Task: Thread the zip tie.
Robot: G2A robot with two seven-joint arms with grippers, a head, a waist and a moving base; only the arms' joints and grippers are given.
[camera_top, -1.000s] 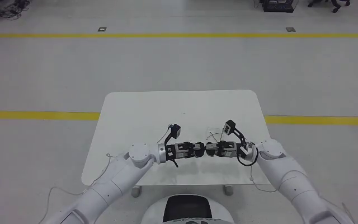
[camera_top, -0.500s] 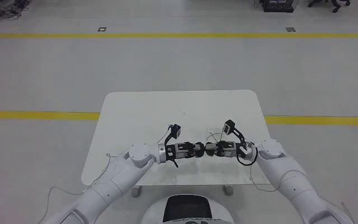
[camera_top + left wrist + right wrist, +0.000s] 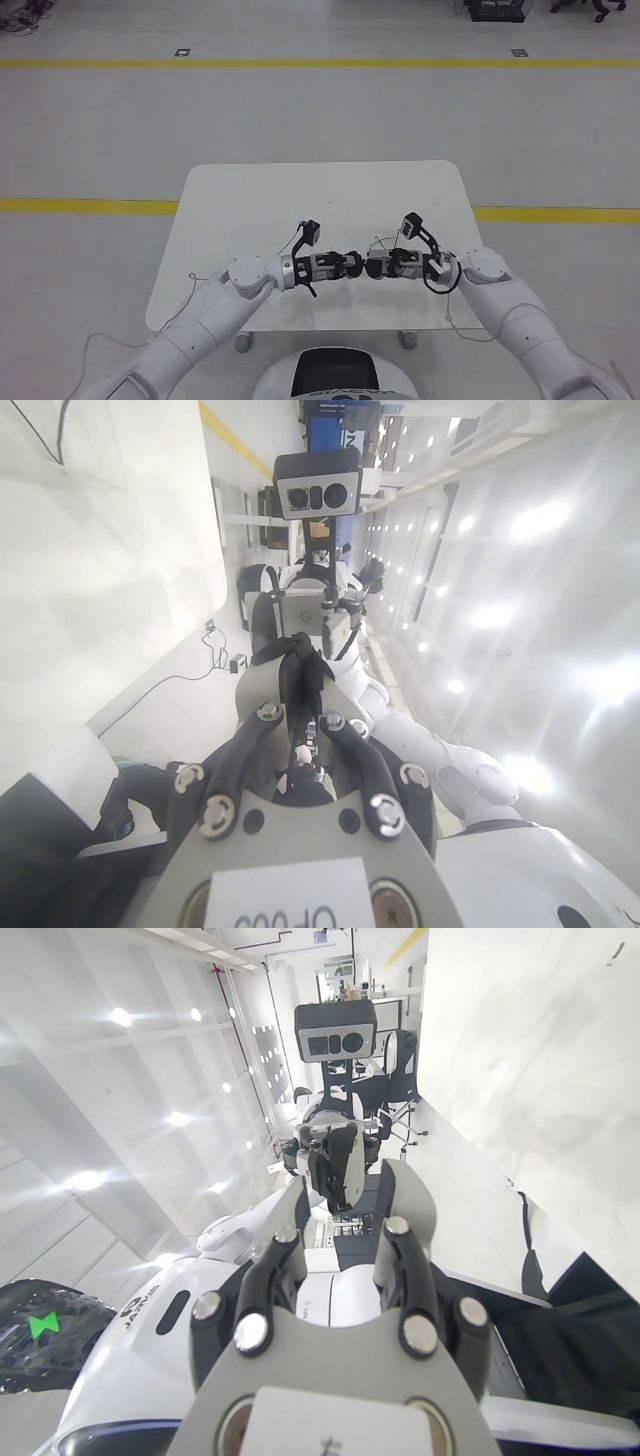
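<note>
Zip tie point(image 3: 377, 239), faint beside left claw point(image 3: 299, 680) (pinched together) facing right claw point(image 3: 347, 1184) (spread apart): slight misalignment would likely send its tip past the locking slot.

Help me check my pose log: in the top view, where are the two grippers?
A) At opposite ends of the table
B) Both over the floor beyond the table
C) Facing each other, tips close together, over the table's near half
C: the left gripper and the right gripper point at each other with their tips close together, above the near half of the white table.
</note>
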